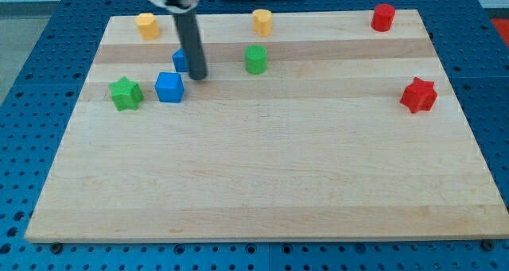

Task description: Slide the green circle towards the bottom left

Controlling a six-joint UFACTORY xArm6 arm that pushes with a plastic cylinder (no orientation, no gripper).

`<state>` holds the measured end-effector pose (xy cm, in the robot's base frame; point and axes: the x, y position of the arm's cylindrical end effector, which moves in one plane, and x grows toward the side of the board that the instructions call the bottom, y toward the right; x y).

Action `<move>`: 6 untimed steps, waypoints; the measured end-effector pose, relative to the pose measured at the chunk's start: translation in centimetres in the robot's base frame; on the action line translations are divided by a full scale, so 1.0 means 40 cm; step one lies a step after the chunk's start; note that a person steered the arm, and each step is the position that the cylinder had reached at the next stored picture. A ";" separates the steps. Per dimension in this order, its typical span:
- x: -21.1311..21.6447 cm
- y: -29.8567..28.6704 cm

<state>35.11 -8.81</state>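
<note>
The green circle (255, 59) stands on the wooden board (262, 176) near the view's top, a little left of centre. My tip (197, 75) rests on the board to the circle's left, apart from it. The rod partly hides a blue block (180, 60) just left of it. A blue cube (169, 87) sits below and left of the tip. A green star (126, 93) lies further left.
A yellow block (147, 25) and another yellow block (262, 21) sit along the top edge. A red cylinder (383, 17) stands at the top right. A red star (418, 94) lies near the right edge.
</note>
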 end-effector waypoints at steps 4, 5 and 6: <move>-0.168 0.293; -0.197 0.276; -0.191 0.236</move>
<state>27.46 0.62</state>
